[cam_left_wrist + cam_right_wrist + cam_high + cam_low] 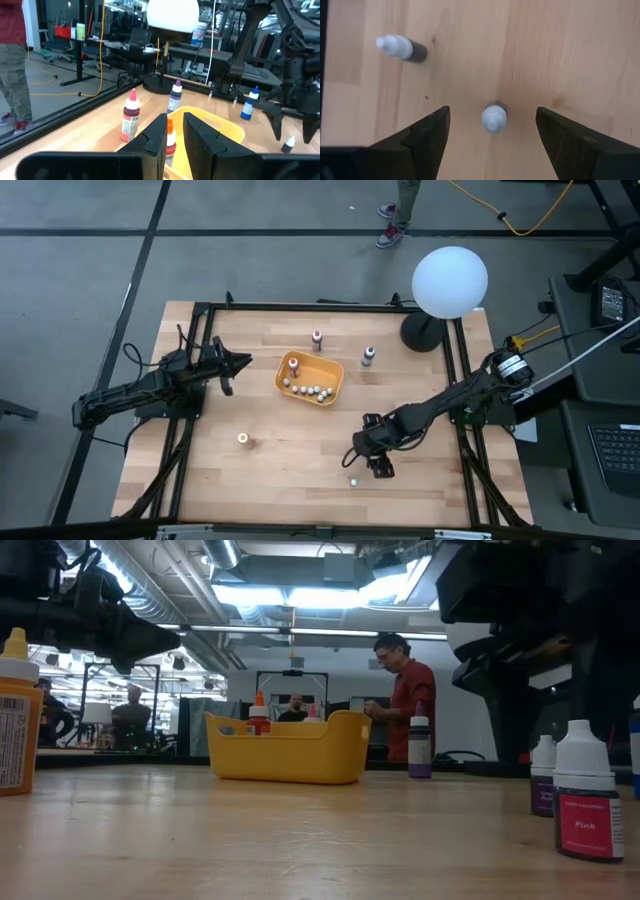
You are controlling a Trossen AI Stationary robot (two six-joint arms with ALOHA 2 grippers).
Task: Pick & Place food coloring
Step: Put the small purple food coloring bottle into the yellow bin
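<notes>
The food coloring is a set of small dropper bottles. Several stand in the orange-yellow tray (326, 394) (290, 755). Others stand on the table: a maroon-topped one (317, 340), a purple one (368, 357) (420, 748), an orange one (243, 440), and a white-capped one (353, 480) beside my right gripper (367, 465). That gripper points down, open wide, with a white-capped bottle (494, 118) upright between its fingers, untouched; a second bottle (400, 47) stands nearby. My left gripper (240, 363) (175, 135) hovers left of the tray, open by a narrow gap.
A white globe lamp (450, 280) stands on its dark base at the table's far right corner. Pink (585, 802) and purple (543, 778) bottles show close in the low view. A person (405, 695) stands beyond the far edge. Bare wood lies along the near side.
</notes>
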